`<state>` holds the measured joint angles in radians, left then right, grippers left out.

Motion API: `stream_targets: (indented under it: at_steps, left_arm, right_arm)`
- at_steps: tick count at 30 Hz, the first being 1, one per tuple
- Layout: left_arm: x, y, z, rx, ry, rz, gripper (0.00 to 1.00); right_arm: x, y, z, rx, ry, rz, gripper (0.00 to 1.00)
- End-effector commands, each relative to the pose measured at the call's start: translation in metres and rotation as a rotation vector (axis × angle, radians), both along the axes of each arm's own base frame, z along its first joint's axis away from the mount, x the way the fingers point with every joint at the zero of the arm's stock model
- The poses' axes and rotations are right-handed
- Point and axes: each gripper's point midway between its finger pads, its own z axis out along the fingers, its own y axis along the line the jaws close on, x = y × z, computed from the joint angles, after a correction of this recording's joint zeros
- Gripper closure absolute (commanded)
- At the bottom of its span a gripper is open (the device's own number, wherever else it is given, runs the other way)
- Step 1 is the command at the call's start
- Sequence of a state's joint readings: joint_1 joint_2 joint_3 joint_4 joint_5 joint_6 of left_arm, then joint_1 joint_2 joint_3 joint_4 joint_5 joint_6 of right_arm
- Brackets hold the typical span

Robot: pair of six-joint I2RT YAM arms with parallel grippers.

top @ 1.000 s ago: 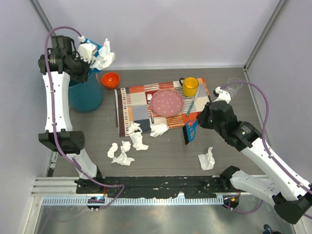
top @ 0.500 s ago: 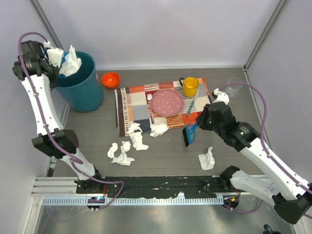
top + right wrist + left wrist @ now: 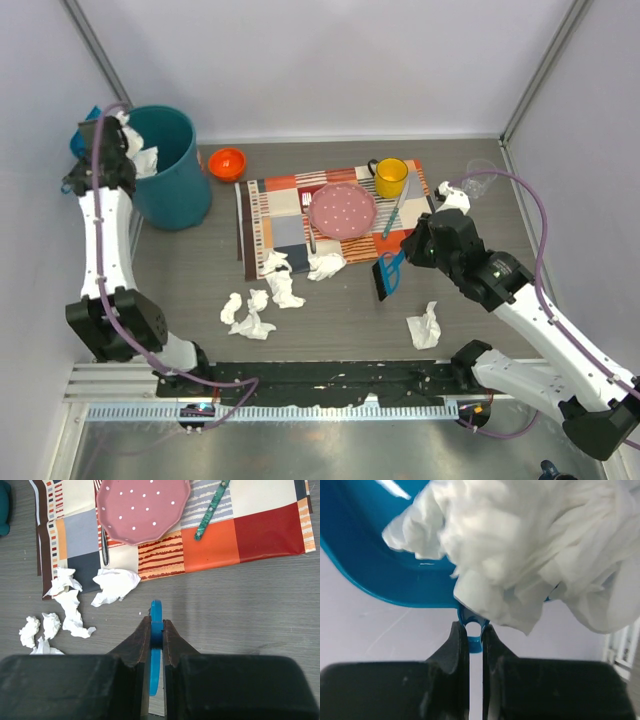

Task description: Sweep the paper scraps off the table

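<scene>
Grey table (image 3: 200, 270), paper scraps (image 3: 250, 322) (crumpled), possibly a dustpan (image 3: 370, 555)

Right gripper (image 3: 156, 623) pinches a blue handle (image 3: 156, 609) near paper scraps (image 3: 116, 584).

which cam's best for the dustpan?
Left wrist: the dustpan fills the frame, scraps piled in it, handle in the left pincer. Top shows only a blue sliver behind the left arm beside the bin. Right wrist: not in view.
</scene>
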<state>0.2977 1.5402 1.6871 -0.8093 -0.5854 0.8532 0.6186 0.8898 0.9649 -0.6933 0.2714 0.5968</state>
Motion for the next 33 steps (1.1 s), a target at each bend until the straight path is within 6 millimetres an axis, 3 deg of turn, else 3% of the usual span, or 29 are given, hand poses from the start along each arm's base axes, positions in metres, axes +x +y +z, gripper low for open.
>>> stream_targets:
  at_steps: [1, 3, 4, 6, 7, 8, 16, 20, 22, 24, 25, 26, 27, 28, 29, 31, 33]
  left_arm:
    - [0.023, -0.021, 0.096, 0.402, -0.264, -0.075, 1.0]
    - [0.031, -0.024, 0.095, 0.498, -0.208, -0.102, 1.0]
    - [0.031, -0.023, 0.117, 0.562, -0.317, -0.06, 1.0]
    - [0.04, -0.018, 0.112, 0.697, -0.219, -0.062, 1.0]
    - [0.035, -0.018, 0.131, 0.761, -0.316, -0.02, 1.0]
    - [0.036, -0.017, 0.132, 0.813, -0.268, -0.021, 1.0]
    - [0.03, -0.026, 0.159, 0.822, -0.386, -0.011, 1.0]
    - [0.025, -0.027, 0.157, 0.816, -0.379, -0.017, 1.0]
    - [0.027, -0.029, 0.142, 0.735, -0.37, -0.035, 1.0]
    - [0.018, -0.035, 0.14, 0.603, -0.391, -0.057, 1.0]
    - [0.024, -0.046, 0.097, 0.471, -0.197, -0.172, 1.0]
    - [0.017, -0.058, 0.108, 0.304, -0.354, -0.163, 1.0]
    - [0.016, -0.067, 0.099, 0.21, -0.342, -0.196, 1.0]
    - [0.008, -0.087, 0.064, 0.07, -0.192, -0.293, 1.0]
    - [0.005, -0.102, 0.071, -0.036, -0.264, -0.298, 1.0]
    - [-0.003, -0.124, 0.054, -0.156, -0.219, -0.352, 1.0]
    - [-0.016, -0.151, 0.025, -0.285, -0.128, -0.411, 1.0]
  right_arm:
    - [0.006, 0.006, 0.013, 0.052, -0.049, 0.002, 0.99]
    - [0.006, 0.006, 0.015, 0.061, -0.052, 0.0, 0.99]
    - [0.005, 0.006, 0.015, 0.062, -0.053, 0.0, 0.99]
    - [0.004, 0.003, 0.017, 0.066, -0.063, -0.011, 0.99]
    - [0.004, 0.001, 0.02, 0.068, -0.074, -0.017, 0.99]
    - [0.003, -0.001, 0.022, 0.065, -0.08, -0.022, 0.99]
    - [0.007, -0.019, 0.031, -0.038, -0.106, -0.062, 0.99]
    - [0.008, -0.028, 0.042, -0.09, -0.114, -0.078, 0.99]
    - [0.009, -0.036, 0.041, -0.139, -0.095, -0.103, 0.99]
    - [0.006, -0.055, 0.039, -0.235, -0.053, -0.167, 0.99]
    - [0.005, -0.061, 0.04, -0.27, -0.04, -0.183, 0.99]
    - [0.001, -0.071, 0.045, -0.319, -0.023, -0.198, 0.99]
    - [0.001, -0.08, 0.048, -0.366, -0.021, -0.224, 0.99]
    - [0.003, -0.082, 0.047, -0.408, -0.001, -0.225, 0.99]
    - [0.0, -0.086, 0.05, -0.445, 0.018, -0.214, 0.99]
    - [0.002, -0.087, 0.041, -0.557, 0.089, -0.162, 0.99]
    - [-0.007, -0.098, 0.032, -0.666, 0.183, -0.152, 0.99]
